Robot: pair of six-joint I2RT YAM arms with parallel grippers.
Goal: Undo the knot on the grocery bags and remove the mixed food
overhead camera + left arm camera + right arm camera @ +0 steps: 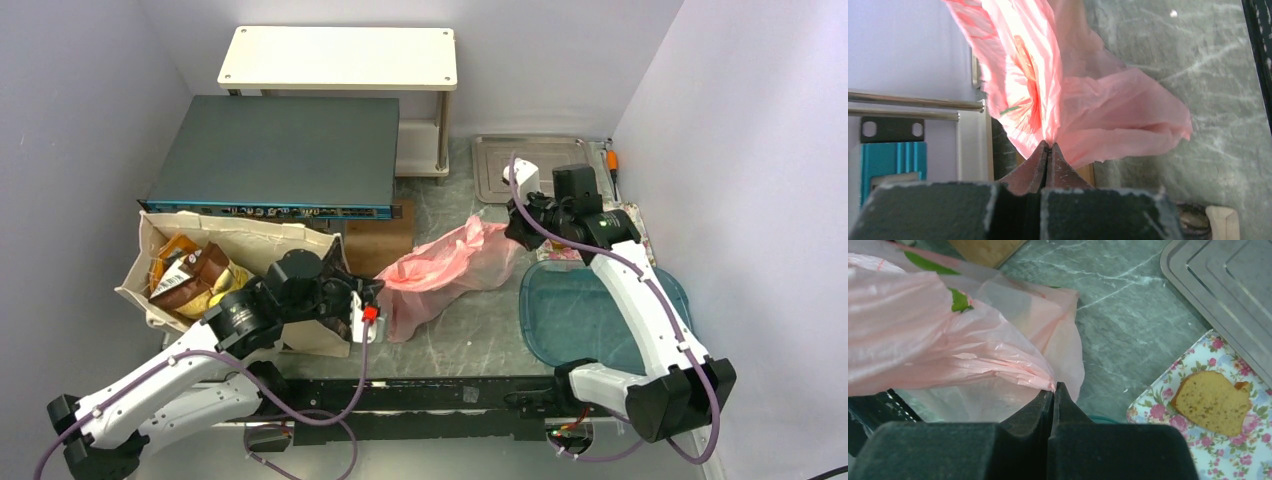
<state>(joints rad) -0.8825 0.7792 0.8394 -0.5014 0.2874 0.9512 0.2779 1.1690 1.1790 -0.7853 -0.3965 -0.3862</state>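
Fingers (1029, 172): four; seemingly one pink bag (1108, 115)

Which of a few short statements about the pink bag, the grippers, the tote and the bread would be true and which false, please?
1. The left gripper is shut on the pink plastic bag. True.
2. The right gripper hangs open over the steel tray. False: it is shut, pinching a gathered end of the pink plastic bag.
3. Chip bags sit inside the canvas tote. True.
4. The bread slice lies on the bare table. False: it lies on the floral tray.
5. The pink plastic bag is tucked inside the canvas tote. False: it lies on the table, to the right of the tote.
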